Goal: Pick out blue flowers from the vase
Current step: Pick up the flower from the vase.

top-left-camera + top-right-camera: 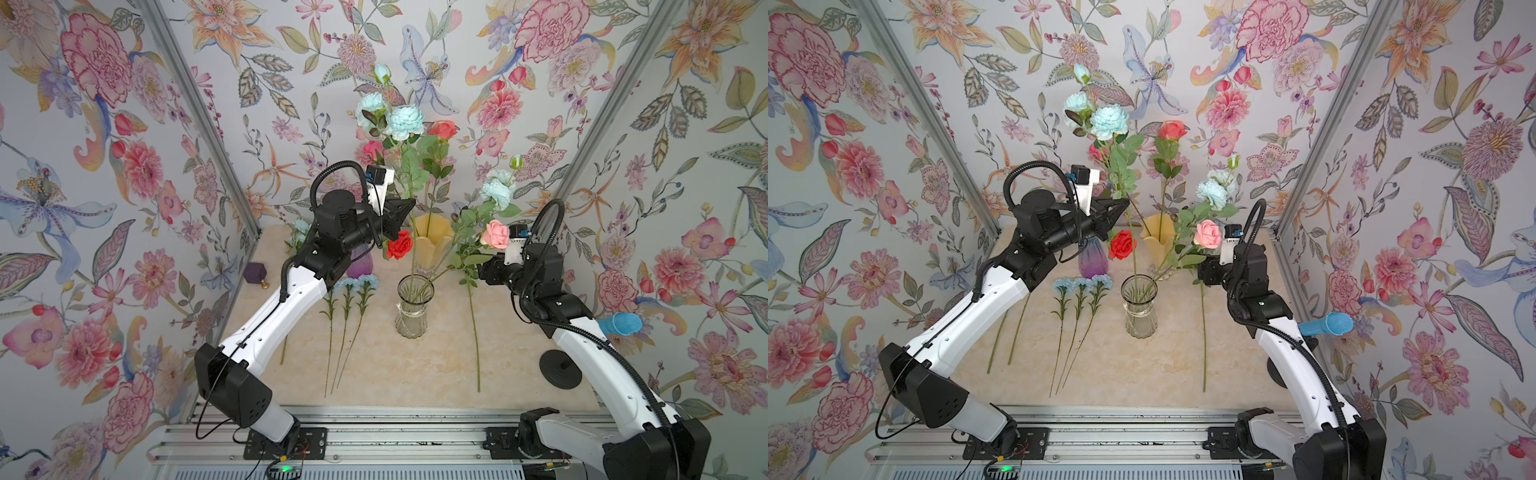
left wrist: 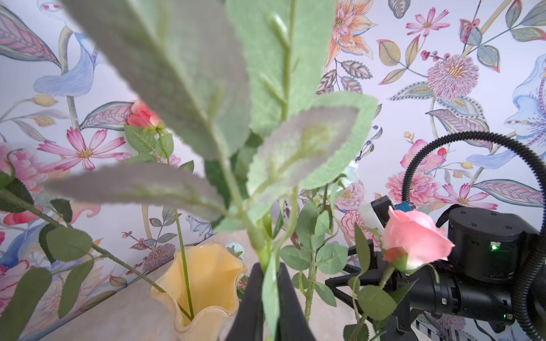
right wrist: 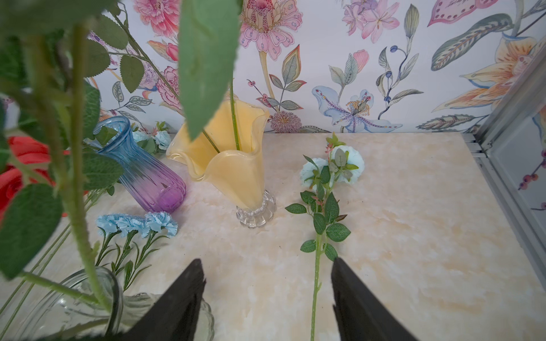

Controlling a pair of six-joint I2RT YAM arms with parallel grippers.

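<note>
the left gripper (image 1: pixel 409 206) is closed on the green stem of a tall blue spray (image 1: pixel 405 120), pinching it among the leaves well above the clear glass vase (image 1: pixel 411 307), which stands near the middle of the desk (image 1: pixel 415 374). the stem's lower end sits inside that vase, and the pale blooms stand high against the back wall. a second blue spray (image 1: pixel 496 193) leans out of the same vase toward the right edge of the desk, with a pink rose (image 1: pixel 494 233) close under its blooms. a red rose (image 1: pixel 400 245) hangs just below the left gripper.

the right gripper (image 3: pixel 266 261) hovers with its jaws apart and nothing between them, just right of the clear glass vase's rim.

three blue single flowers (image 1: pixel 357 282) lie side by side on the desk left of the clear glass vase, heads toward the back edge, near a blue-purple vase (image 3: pixel 141 177). a loose blue spray (image 3: pixel 331 168) lies flat to the right of the clear glass vase, stem pointing to the front edge. a yellow vase (image 1: pixel 432 245) stands behind the clear one.
</note>
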